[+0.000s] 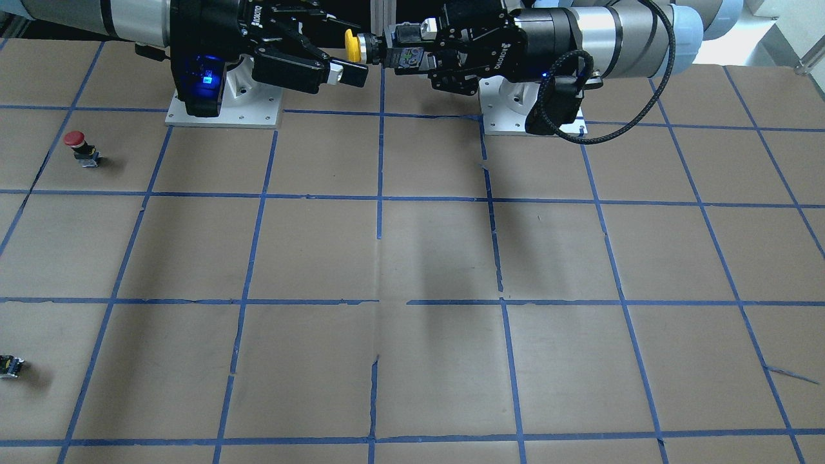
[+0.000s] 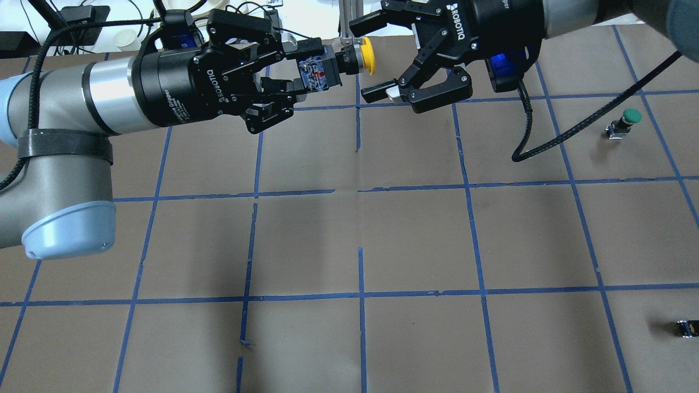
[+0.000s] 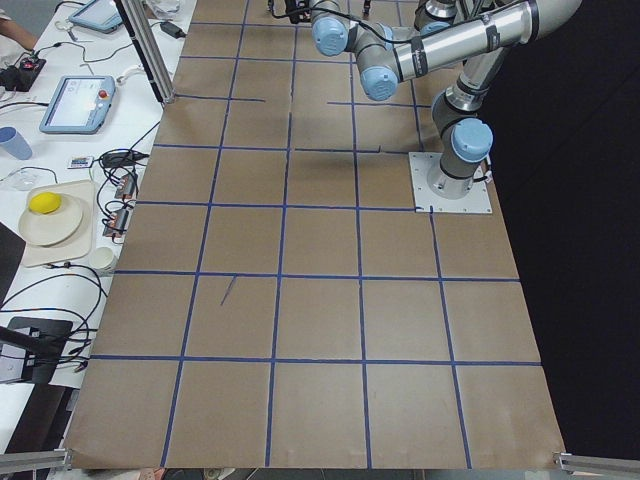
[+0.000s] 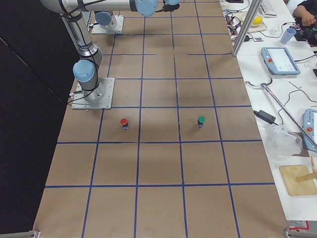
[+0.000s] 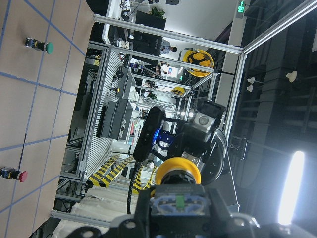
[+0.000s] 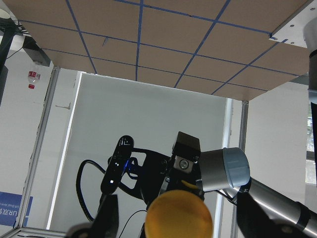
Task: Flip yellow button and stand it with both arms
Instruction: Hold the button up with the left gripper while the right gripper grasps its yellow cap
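Observation:
My left gripper (image 2: 312, 70) is shut on the black and grey switch body of the yellow button (image 2: 367, 55) and holds it level, high above the table, with the cap pointing at my right gripper. My right gripper (image 2: 372, 58) is open, and its two fingers straddle the yellow cap without closing on it. In the front-facing view the button (image 1: 352, 46) sits between my left gripper (image 1: 403, 53) and my right gripper (image 1: 343, 45). The left wrist view shows the cap (image 5: 178, 171) just ahead of the fingers. In the right wrist view the cap (image 6: 178, 216) sits between blurred fingers (image 6: 106, 218).
A red-capped button (image 1: 77, 145) stands on the table on my right side. A green-capped button (image 2: 627, 120) stands further out from it. Blue tape lines grid the brown table (image 2: 360, 234).

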